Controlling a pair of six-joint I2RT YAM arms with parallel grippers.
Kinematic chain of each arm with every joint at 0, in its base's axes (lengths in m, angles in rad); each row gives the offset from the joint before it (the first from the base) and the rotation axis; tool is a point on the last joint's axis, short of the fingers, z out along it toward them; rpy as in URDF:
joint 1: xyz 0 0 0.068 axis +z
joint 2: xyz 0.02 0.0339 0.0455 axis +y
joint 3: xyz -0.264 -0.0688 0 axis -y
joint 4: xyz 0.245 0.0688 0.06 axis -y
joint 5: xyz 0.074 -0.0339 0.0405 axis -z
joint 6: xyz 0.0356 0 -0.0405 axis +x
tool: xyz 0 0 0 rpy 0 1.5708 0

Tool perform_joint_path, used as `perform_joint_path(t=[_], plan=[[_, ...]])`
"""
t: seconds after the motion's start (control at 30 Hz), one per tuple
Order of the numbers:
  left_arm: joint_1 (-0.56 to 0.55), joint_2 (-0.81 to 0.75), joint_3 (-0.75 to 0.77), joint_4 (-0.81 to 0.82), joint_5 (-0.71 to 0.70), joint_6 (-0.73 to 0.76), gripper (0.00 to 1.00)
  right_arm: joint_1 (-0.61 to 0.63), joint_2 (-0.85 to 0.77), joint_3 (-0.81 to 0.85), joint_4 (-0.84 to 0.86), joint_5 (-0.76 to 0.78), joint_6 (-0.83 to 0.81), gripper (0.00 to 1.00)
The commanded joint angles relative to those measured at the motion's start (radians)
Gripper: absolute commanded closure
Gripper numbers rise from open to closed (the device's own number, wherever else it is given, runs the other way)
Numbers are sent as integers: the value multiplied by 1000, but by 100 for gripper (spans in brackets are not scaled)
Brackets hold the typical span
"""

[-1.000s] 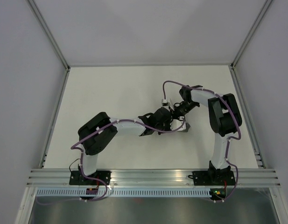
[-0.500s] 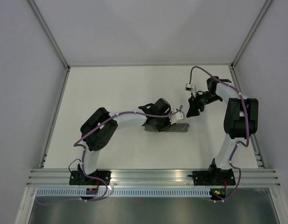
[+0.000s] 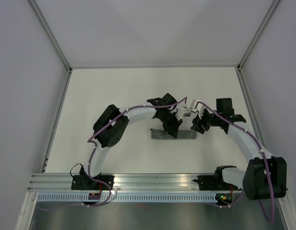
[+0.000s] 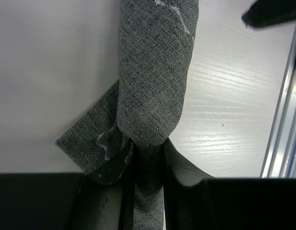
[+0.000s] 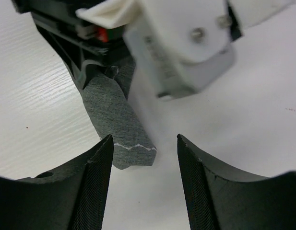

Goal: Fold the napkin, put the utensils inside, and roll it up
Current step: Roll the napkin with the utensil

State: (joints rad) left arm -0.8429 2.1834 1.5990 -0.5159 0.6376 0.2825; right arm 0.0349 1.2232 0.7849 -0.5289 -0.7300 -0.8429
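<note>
The dark grey napkin point(image 3: 179, 135) lies rolled into a narrow bundle in the middle of the table. My left gripper point(image 3: 172, 128) is shut on its middle; in the left wrist view the roll point(image 4: 155, 81) runs away from the pinching fingers point(image 4: 116, 163), with a loose corner flap point(image 4: 92, 139) to the left. My right gripper point(image 3: 197, 125) is open and empty just above the roll's right end point(image 5: 120, 128), which shows its light stitched line between the open fingertips point(image 5: 97, 167). No utensil shows; any is hidden.
The left arm's white wrist housing point(image 5: 181, 43) hangs close in front of my right gripper. An aluminium rail point(image 3: 157, 181) runs along the near edge, and also shows in the left wrist view. White walls enclose the table.
The right arm swung out to the right and came back to the roll's right end. The left gripper barely shifted along the roll, which lies much as before.
</note>
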Motion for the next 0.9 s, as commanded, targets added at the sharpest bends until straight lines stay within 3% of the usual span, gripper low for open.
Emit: perform_joint_path(t=[0.0, 0.5, 0.87], plan=[[25, 68, -19, -164, 69, -63, 96, 80, -62, -94, 181, 52, 5, 38], [67, 116, 15, -200, 93, -65, 96, 485, -33, -184, 248, 329, 8, 35], [79, 136, 27, -217, 102, -62, 90, 583, 79, -228, 377, 487, 8, 34]])
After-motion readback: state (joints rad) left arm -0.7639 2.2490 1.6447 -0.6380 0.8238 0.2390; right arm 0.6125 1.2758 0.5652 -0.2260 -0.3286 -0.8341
